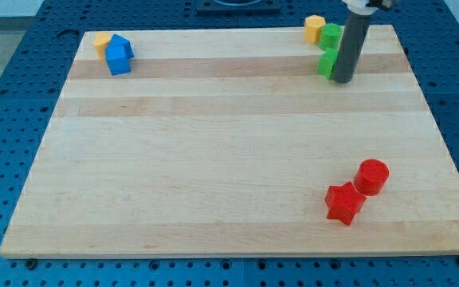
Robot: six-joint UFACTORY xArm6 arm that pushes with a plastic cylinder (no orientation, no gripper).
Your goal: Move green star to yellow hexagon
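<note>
A yellow hexagon (315,28) sits at the board's top edge, right of centre. A green block (331,36) touches its lower right side. A second green block (327,64) lies just below, partly hidden by the rod; which of the two is the star cannot be made out. My tip (343,80) rests on the board at the lower right of that second green block, touching or nearly touching it. The dark rod rises from there to the view's top.
A blue block (119,56) touches a yellow block (102,40) at the board's top left. A red star (344,202) and a red cylinder (371,176) sit together at the lower right. The wooden board (213,159) lies on a blue perforated table.
</note>
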